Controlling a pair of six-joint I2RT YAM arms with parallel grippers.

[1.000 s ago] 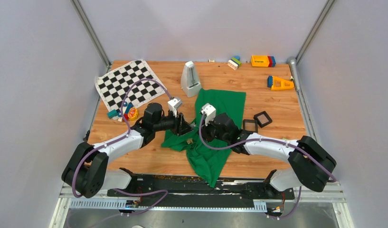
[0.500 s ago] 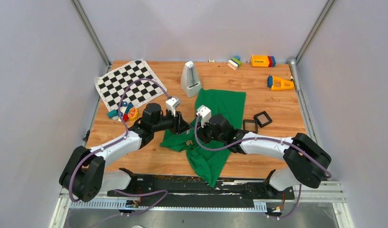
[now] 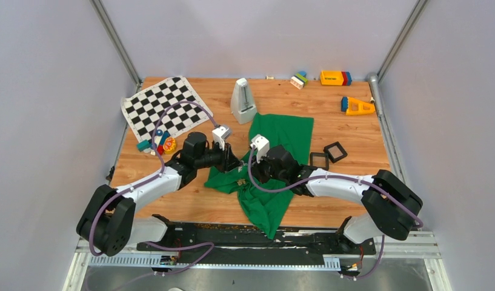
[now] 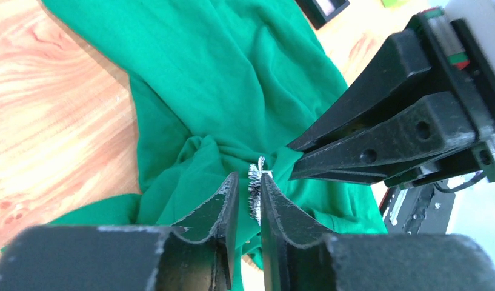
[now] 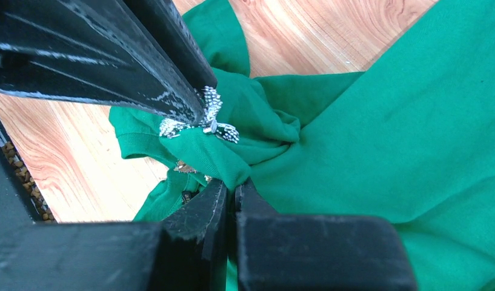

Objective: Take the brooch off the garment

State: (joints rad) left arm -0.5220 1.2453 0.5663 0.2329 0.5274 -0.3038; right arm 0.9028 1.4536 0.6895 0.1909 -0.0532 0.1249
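The garment (image 3: 281, 136) is a bright green shirt bunched at the table's middle; it also shows in the left wrist view (image 4: 232, 79) and the right wrist view (image 5: 384, 121). The brooch (image 5: 203, 119) is a small silver beaded, bow-shaped piece on a raised fold of the cloth. No red-orange piece shows on the cloth. My left gripper (image 4: 249, 185) is closing on the brooch (image 4: 255, 185), seen edge-on between its jaws. My right gripper (image 5: 235, 185) is shut on a fold of the garment just below the brooch. Both grippers, left (image 3: 234, 163) and right (image 3: 251, 171), meet tip to tip over the cloth.
Two black square frames (image 3: 328, 156) lie right of the shirt. A white metronome (image 3: 242, 100) stands behind it. A chequered mat (image 3: 163, 106) and small toys (image 3: 161, 143) lie at the left. Coloured blocks (image 3: 335, 77) lie at the back right.
My right gripper has moved left toward my left gripper with the cloth fold. My left gripper has shifted slightly back and left. In the last half second my left gripper has closed most of the way.
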